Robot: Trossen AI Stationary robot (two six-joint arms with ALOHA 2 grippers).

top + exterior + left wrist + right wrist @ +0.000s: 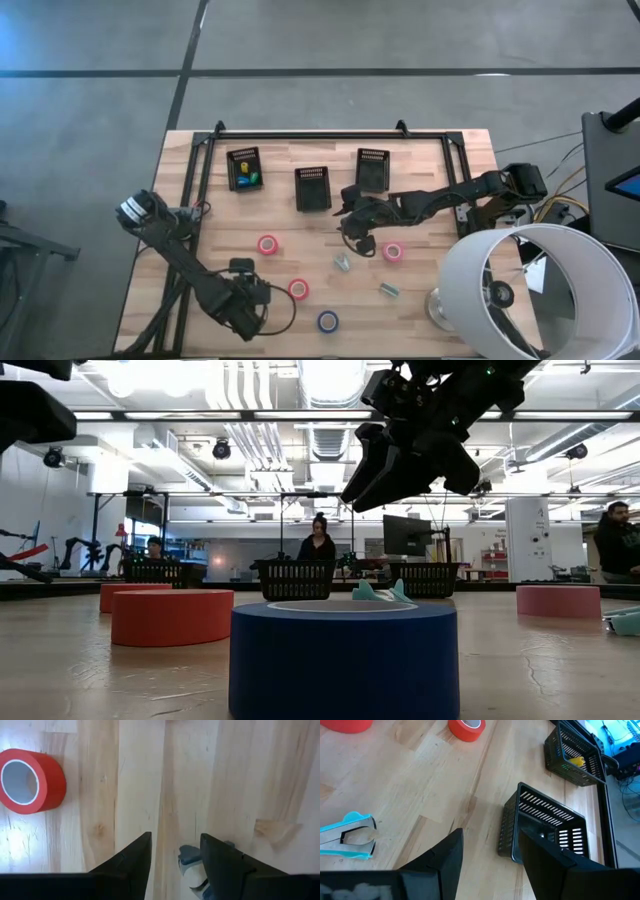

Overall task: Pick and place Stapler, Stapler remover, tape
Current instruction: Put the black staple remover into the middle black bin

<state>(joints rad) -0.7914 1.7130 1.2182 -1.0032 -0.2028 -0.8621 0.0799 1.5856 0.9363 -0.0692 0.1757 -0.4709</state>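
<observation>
Four tape rolls lie flat on the wood: red, red, pink and blue (327,321), the blue one (345,655) nearest in the low view. The teal staple remover (342,262) (347,835) lies near the table's middle. A small grey-teal piece (389,290) lies nearer the front edge. My right gripper (355,236) (395,465) hangs open and empty above the table, beside the middle basket (545,827). My left gripper (258,296) (175,855) is open, low, left of the red rolls (30,780). One finger half hides a blue-and-white thing (190,862).
Three black baskets stand along the far side: left (243,168) with yellow and green items, middle (312,187), right (372,168). A white lamp shade (530,290) overhangs the near right corner. A black frame (330,135) runs along the far edge. People sit in the room beyond.
</observation>
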